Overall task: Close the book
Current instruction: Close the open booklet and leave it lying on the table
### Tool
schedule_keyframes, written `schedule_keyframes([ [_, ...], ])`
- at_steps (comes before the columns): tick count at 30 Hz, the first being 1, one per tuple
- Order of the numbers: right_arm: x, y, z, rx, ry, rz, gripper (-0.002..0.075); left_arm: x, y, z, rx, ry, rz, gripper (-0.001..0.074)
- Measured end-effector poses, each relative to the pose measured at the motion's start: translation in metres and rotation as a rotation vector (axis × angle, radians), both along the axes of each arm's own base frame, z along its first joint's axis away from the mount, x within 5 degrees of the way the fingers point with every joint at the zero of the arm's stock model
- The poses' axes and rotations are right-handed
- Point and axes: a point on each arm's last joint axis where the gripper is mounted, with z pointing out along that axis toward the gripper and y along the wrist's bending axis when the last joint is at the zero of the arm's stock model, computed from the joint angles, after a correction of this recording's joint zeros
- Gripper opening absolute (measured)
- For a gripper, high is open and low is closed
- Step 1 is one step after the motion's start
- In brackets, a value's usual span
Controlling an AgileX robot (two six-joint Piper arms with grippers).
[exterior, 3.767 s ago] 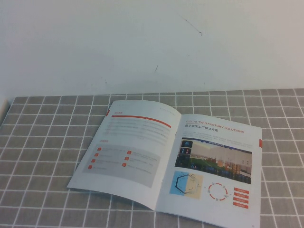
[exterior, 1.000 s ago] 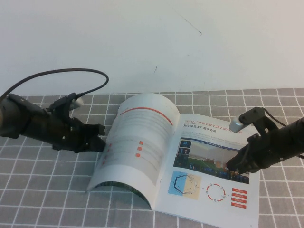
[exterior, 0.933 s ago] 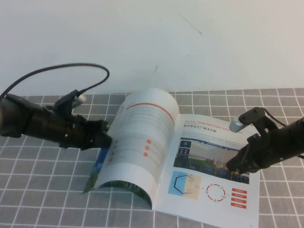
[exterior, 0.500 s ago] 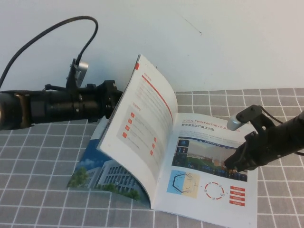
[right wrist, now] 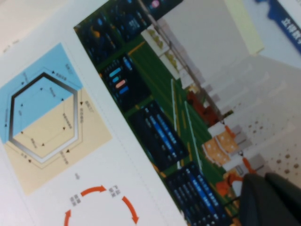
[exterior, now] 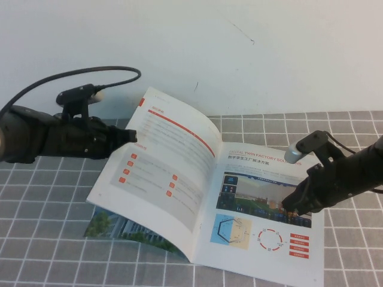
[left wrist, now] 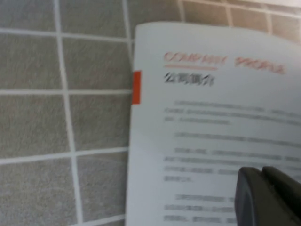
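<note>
The book (exterior: pixel 263 233) lies open on the grid cloth. Its left text page (exterior: pixel 161 167) arches above the table, and the blue-green cover (exterior: pixel 114 224) shows flat beneath it at the front left. My left gripper (exterior: pixel 130 136) is at that page's far left edge; in the left wrist view its fingers (left wrist: pixel 263 193) are pressed together over the text page (left wrist: pixel 202 122), with nothing seen between them. My right gripper (exterior: pixel 286 205) is shut, its tip down on the right page's dark picture (right wrist: pixel 141 94), with the fingers (right wrist: pixel 268 197) together.
A grey tablecloth with white grid lines (exterior: pixel 48 239) covers the table up to the white wall behind. The left arm's black cable (exterior: pixel 72 76) loops above the arm. The book's front edge lies close to the table's near edge.
Half a second ago the left page stood nearly upright; it has dropped back to the left into a low arch. The left arm has come down with it. The right gripper has stayed put.
</note>
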Motion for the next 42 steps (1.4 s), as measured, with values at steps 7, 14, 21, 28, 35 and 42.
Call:
schedule_keyframes([
  [7,0.001,0.000,0.000,-0.005,-0.003,0.001,-0.0003,0.005,0.000,-0.029,0.100,0.031,0.012,-0.0004],
  [14,0.001,0.000,-0.003,-0.003,0.008,0.004,-0.0003,0.012,0.011,-0.033,0.240,-0.031,0.061,-0.0004],
  [21,0.002,0.001,-0.004,0.000,0.019,0.001,-0.0003,0.011,0.011,-0.044,0.306,-0.020,-0.001,-0.0004],
  [28,0.002,0.000,-0.004,-0.006,0.019,0.006,-0.0003,0.011,0.012,-0.055,0.334,-0.002,-0.026,-0.0004],
  [35,0.002,0.000,-0.003,-0.007,0.018,0.006,-0.0003,0.011,0.010,-0.055,0.272,0.041,0.007,-0.0004],
  [42,0.002,0.000,-0.004,-0.007,0.022,0.004,-0.0003,0.002,-0.013,-0.055,0.102,0.140,-0.034,-0.0004],
])
